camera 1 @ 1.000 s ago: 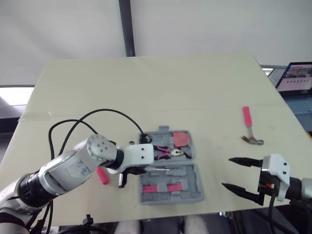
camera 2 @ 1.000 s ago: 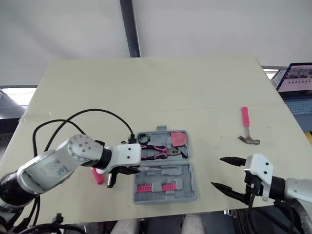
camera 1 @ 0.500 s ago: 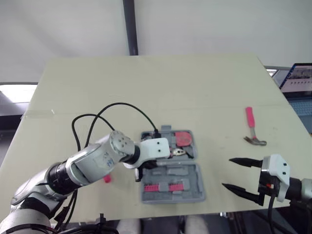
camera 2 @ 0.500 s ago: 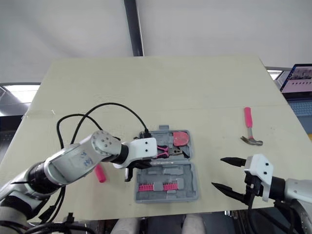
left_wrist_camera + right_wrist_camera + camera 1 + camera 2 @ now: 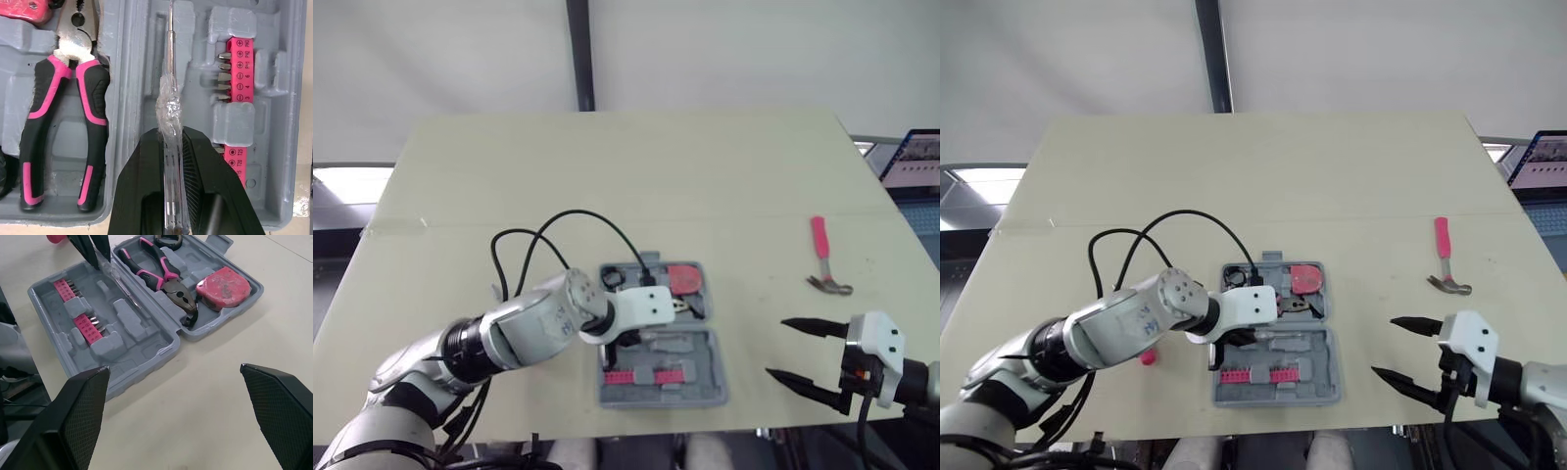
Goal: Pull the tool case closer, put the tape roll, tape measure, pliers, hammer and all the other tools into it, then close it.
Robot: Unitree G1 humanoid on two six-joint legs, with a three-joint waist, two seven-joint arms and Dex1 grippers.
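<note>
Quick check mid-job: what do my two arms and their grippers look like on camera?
The left arm is silver-grey with a round bolted joint, small markings and a white wrist block; a black cable loops off it. The right arm ends in a white wrist block. The left gripper and right gripper each have two black tapered fingers, cross-hatched inside.

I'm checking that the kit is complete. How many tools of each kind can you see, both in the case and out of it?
pliers: 1
tape measure: 1
tape roll: 1
bit strips: 2
screwdriver: 1
hammer: 1
pink-handled item, partly hidden: 1
Total: 8
</note>
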